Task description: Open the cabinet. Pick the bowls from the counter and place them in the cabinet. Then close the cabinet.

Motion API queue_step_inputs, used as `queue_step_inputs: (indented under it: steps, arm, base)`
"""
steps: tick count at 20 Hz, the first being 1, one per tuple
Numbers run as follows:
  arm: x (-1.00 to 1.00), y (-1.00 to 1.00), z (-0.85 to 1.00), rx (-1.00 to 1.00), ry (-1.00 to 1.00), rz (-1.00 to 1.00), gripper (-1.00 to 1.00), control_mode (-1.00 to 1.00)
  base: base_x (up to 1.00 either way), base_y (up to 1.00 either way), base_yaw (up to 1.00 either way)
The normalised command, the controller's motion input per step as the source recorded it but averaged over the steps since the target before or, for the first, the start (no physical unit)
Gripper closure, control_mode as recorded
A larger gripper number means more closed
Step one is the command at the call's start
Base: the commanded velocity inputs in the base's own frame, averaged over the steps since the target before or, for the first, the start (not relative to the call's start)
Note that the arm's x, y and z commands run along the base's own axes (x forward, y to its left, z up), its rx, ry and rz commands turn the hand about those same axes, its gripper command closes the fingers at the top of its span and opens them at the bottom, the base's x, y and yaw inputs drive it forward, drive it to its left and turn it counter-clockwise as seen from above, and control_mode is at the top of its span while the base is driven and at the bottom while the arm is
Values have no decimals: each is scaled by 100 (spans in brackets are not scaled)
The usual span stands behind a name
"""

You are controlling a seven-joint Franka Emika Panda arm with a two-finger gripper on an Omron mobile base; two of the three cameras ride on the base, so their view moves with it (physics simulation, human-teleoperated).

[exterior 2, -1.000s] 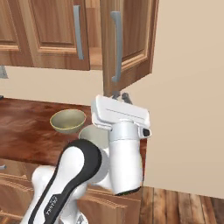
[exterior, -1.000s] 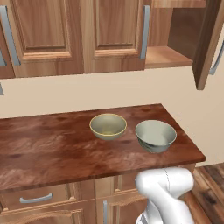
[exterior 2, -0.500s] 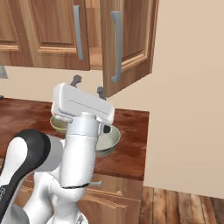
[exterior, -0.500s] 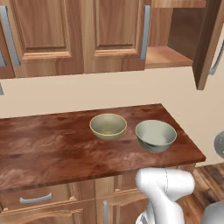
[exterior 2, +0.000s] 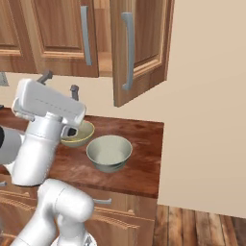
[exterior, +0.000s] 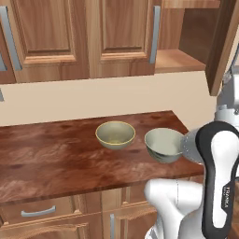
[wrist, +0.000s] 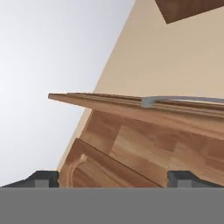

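**Right cabinet door released and left open; arm swung back toward the counter**

Since a second ago, the gripper (exterior 2: 60, 82) has been withdrawn from the right door's handle (exterior 2: 128, 52) and carried leftward, away from the door. In the right base view it is now seen pointing upward in front of the left door, its two dark fingers standing well apart with nothing between them; the jaws are judged open and empty. In the hand view the fingertips sit wide at the bottom corners, facing the edge of the opened door.

The cabinet (exterior: 121, 37) is found with its right door (exterior 2: 139, 48) swung out and the wooden shelf (exterior: 179, 59) exposed; the left door is shut. The first step is therefore judged sufficiently done for access to the shelf.

Both bowls are undisturbed on the counter (exterior: 46, 158): the beige-olive bowl (exterior: 115, 135) toward the middle, the grey-green bowl (exterior: 163, 144) just beside it, nearer the counter's right end. They are close together but apart. Neither is held or shelved, so the picking stage is judged not yet begun. The grey-green bowl lies nearest the arm and below the opened side.

Writing: small vertical white lettering is noted on the arm's forearm link (exterior: 224, 186) in the left base view, reading roughly as the maker's name, though too small to confirm. No other labels or brands are legible.
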Motion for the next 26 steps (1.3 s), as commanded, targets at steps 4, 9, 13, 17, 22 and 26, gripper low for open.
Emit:
queue_step_inputs:
  steps: [4, 9, 13, 17, 22, 26]
  arm:
    - [11, 28, 0, 11, -1, 0, -100, -100]
    - [43, -9, -14, 24, 0, 0, -100, -100]
    - [59, -14, -28, 36, 0, -2, -100, -100]
    - [68, -3, -26, 27, 0, -2, -100, -100]
    - [75, -1, -5, 10, 3, -1, -100, -100]
    - [62, -14, 0, 4, 16, 0, -100, -100]
  base:
    - [0, 0, 0]
    - [0, 0, 0]
    - [0, 0, 0]
    - [0, 0, 0]
    - [0, 0, 0]
    - [0, 0, 0]
